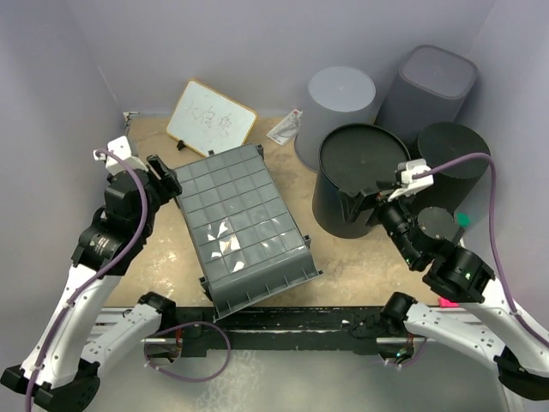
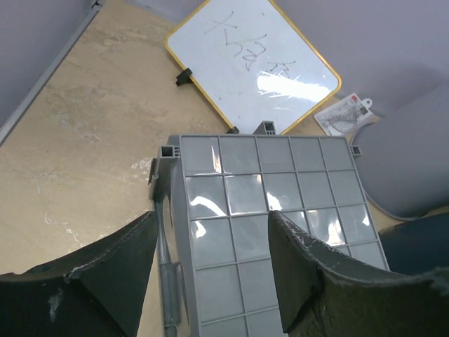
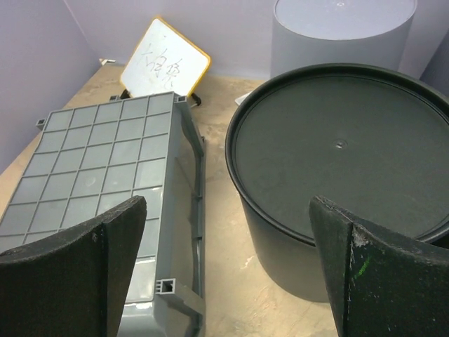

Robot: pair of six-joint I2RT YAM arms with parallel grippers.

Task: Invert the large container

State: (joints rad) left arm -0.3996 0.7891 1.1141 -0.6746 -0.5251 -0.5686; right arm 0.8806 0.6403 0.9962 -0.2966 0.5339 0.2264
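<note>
In the middle of the table (image 1: pixel 159 273), the large container (image 1: pixel 244 223) lies with its grid-ribbed underside facing up, just left of a round black bucket (image 1: pixel 360 167). The left gripper (image 1: pixel 165 176) hangs over the container's left edge near the far corner, fingers spread and holding nothing; the right gripper (image 1: pixel 373 197) hovers beside the black bucket, fingers at their widest, also empty

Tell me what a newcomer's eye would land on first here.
The large container dominates: it lies mid-table with its grid-ribbed underside up, glinting. Right of it stands a black round bucket, with a grey bucket and a tall dark bin behind; a small whiteboard stands at the back left. The left pincer and the right pincer both gape open, holding nothing.
</note>
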